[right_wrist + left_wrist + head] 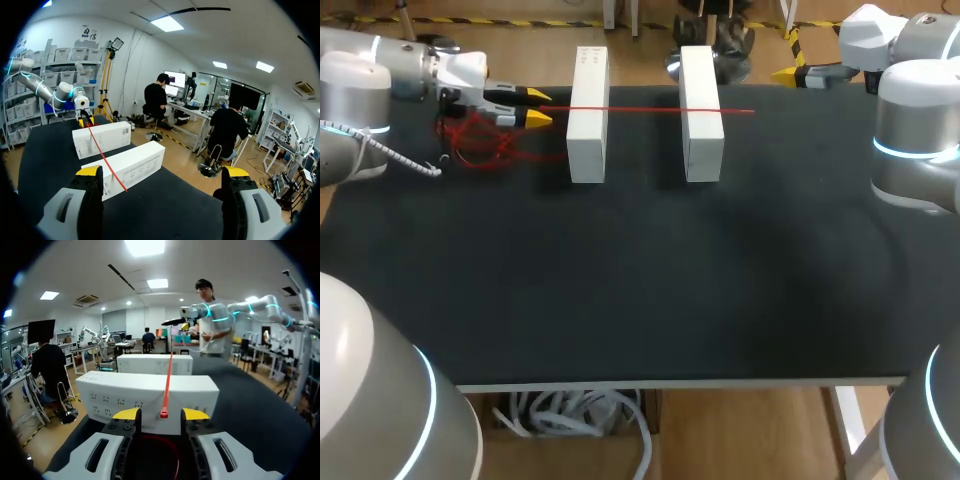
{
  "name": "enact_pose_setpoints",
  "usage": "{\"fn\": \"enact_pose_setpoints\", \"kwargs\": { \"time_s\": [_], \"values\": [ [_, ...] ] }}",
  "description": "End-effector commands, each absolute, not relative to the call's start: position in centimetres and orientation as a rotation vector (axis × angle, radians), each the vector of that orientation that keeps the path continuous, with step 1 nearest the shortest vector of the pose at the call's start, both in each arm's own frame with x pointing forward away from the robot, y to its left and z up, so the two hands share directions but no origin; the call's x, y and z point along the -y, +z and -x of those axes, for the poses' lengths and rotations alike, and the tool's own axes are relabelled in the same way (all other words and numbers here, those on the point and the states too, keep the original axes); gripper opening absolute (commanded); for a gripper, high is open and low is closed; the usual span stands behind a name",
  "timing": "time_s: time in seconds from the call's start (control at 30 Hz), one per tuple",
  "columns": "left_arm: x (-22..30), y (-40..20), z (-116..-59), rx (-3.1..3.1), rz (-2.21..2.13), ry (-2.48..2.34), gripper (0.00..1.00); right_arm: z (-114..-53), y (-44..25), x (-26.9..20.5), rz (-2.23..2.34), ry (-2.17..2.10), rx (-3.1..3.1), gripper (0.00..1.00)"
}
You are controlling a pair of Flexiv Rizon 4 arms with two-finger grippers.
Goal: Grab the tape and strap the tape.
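A thin red tape (650,108) lies stretched straight across the tops of two white boxes, the left box (587,115) and the right box (701,115). My left gripper (538,107) hovers at the tape's left end. In the left wrist view that end of the tape (164,412) sits between the yellow tips of the left gripper (161,414) with a gap on each side, so the gripper is open. A tangle of loose red tape (480,145) lies on the table under it. My right gripper (162,172) is wide open and holds nothing, back at the table's far right corner (798,74).
The black table (640,280) spreads wide in front of the two boxes. Its front edge (680,381) runs below, with a box of white cables on the floor beyond. The tape's right end (748,110) juts past the right box.
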State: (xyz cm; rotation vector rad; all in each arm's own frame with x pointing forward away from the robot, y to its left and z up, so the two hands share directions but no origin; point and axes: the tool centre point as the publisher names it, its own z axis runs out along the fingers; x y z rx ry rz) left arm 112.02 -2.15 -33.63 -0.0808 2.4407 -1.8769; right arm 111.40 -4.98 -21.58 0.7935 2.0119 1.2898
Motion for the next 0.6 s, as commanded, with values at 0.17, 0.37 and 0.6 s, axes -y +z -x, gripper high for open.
{"fn": "enact_pose_setpoints", "kwargs": {
  "time_s": [0.17, 0.37, 0.6],
  "values": [
    [1.68, -33.30, -112.06, -2.441, 0.075, -1.885, 0.35, -111.41, -21.64, 4.98, -0.793, 1.292, -2.011, 1.00],
    [1.82, -32.98, -112.15, -2.432, 0.058, -1.885, 0.38, -111.41, -21.64, 4.98, -0.793, 1.292, -2.011, 1.00],
    [1.86, -32.76, -112.25, -2.425, 0.044, -1.884, 0.32, -111.41, -21.64, 4.98, -0.793, 1.292, -2.011, 1.00]
  ]
}}
